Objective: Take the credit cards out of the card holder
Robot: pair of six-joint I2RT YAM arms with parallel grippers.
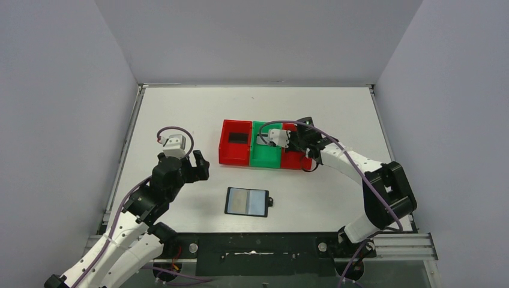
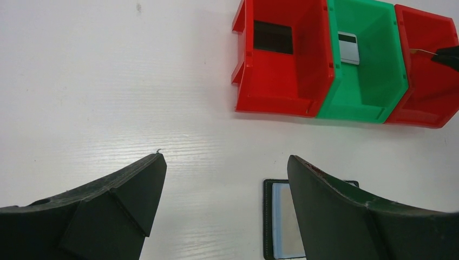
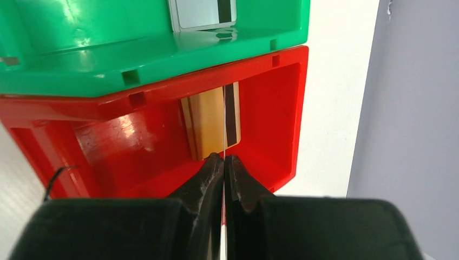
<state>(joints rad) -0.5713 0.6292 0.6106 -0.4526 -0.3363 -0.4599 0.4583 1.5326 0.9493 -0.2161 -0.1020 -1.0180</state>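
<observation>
The card holder [image 1: 246,201] lies open and flat on the white table, grey-blue pockets up; in the left wrist view the card holder [image 2: 281,216] is partly hidden behind my right-hand finger. My left gripper [image 1: 201,167] [image 2: 226,158] hangs open and empty, left of the holder. My right gripper [image 1: 294,141] [image 3: 223,158] is shut on a thin credit card [image 2: 422,51], seen edge-on, over the right red tray [image 3: 270,135]. A gold card with a black stripe [image 3: 208,122] lies in that tray. The green tray holds a silver card [image 3: 203,13], and a dark card [image 1: 238,137] lies in the left red tray.
Three joined trays, red [image 1: 235,157], green [image 1: 266,159] and red [image 1: 294,161], stand mid-table behind the holder. Grey walls enclose the table on the left, back and right. A purple cable loops over each wrist.
</observation>
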